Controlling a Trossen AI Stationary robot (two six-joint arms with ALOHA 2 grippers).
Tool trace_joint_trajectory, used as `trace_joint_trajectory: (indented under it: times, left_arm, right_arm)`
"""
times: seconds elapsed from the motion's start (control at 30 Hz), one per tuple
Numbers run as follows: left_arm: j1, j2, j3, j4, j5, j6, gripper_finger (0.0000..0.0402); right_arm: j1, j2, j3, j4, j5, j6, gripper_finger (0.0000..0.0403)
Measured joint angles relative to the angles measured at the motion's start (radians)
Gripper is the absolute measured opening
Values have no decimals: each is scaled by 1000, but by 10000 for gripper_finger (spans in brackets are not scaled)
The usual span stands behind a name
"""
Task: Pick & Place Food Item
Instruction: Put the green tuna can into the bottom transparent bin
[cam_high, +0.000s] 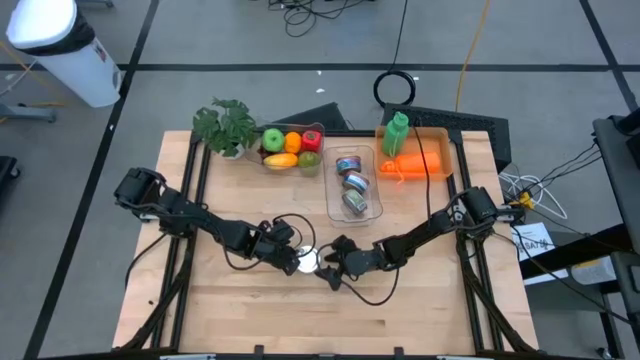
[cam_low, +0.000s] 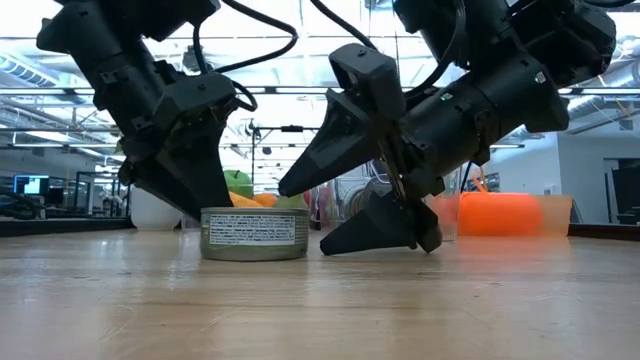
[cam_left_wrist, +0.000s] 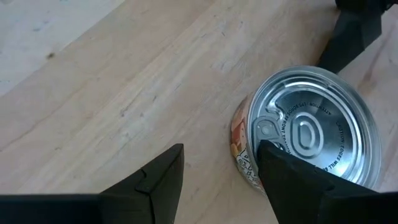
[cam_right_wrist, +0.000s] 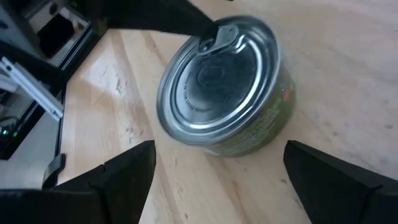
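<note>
A flat round tin can (cam_high: 308, 262) with a pull-tab lid stands upright on its base mid-table, also plain in the low view (cam_low: 254, 234). My left gripper (cam_high: 290, 255) (cam_left_wrist: 221, 149) comes down slanting from the table's left and is open. One finger is over the can's lid and the other over bare wood beside the can. My right gripper (cam_high: 330, 268) (cam_right_wrist: 219, 146) reaches in from the right, low and open. Its two fingers stand wide open to the right of the can, apart from it. My left gripper has one fingertip (cam_left_wrist: 273, 158) at the lid's rim by the pull tab (cam_left_wrist: 268, 127), coming slanting from above. Its other finger (cam_left_wrist: 165, 171) is outside the can's wall, well off it. I cannot tell whether the fingertip touches the lid. The can stands flat on the table.
At the far side lie a clear tray (cam_high: 336, 205) with several more cans, a basket of fruit (cam_high: 293, 148), a small plant (cam_high: 228, 125), and an orange bin (cam_high: 440, 160) with a green bottle (cam_high: 397, 132). Bare wood stretches toward the near edge.
</note>
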Motion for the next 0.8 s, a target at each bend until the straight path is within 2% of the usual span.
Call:
trace_joint_trajectory:
  times: [0.27, 0.43, 0.57, 0.8]
  left_arm:
    - [1, 21, 0, -3, -3, -24, 208]
    - [1, 23, 0, 0, 1, -16, 172]
    - [1, 23, -1, 7, 0, -14, 143]
    - [11, 23, -2, 7, -4, -13, 119]
  right_arm:
    - [1, 0, 0, -3, 30, 26, 338]
    - [4, 0, 0, 0, 34, 37, 338]
    - [14, 1, 0, 8, 84, 55, 338]
    - [20, 2, -1, 9, 106, 69, 338]
